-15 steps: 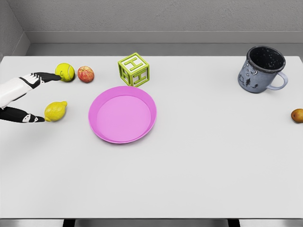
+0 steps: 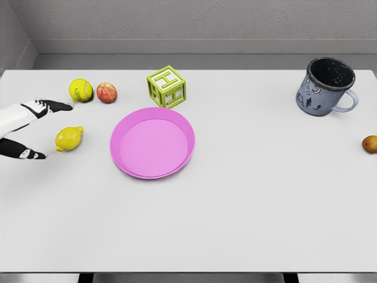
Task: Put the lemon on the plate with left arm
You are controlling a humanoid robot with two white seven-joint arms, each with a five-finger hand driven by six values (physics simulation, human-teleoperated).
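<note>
my left robot hand [image 2: 29, 131] comes in at the far left edge, well left of the plate [image 2: 152, 142], fingers spread and grasping nothing; one dark fingertip reaches toward the tennis ball [image 2: 80, 89], another sits just left of the lemon [image 2: 69, 138], apart from it or barely touching, i can't tell. the lemon lies on the white surface [image 2: 235, 212], a short way left of the plate and not on it. behind the lemon, also left of the plate, sits an apple [image 2: 106, 92]. the green letter block [image 2: 167, 86] stands just behind the plate. far right of the plate are a blue mug [image 2: 324, 86] and a small fruit [image 2: 369, 143]. i judge this the reach step: next i must bring my fingers around the lemon, close, lift, and carry it right over the plate.
</note>
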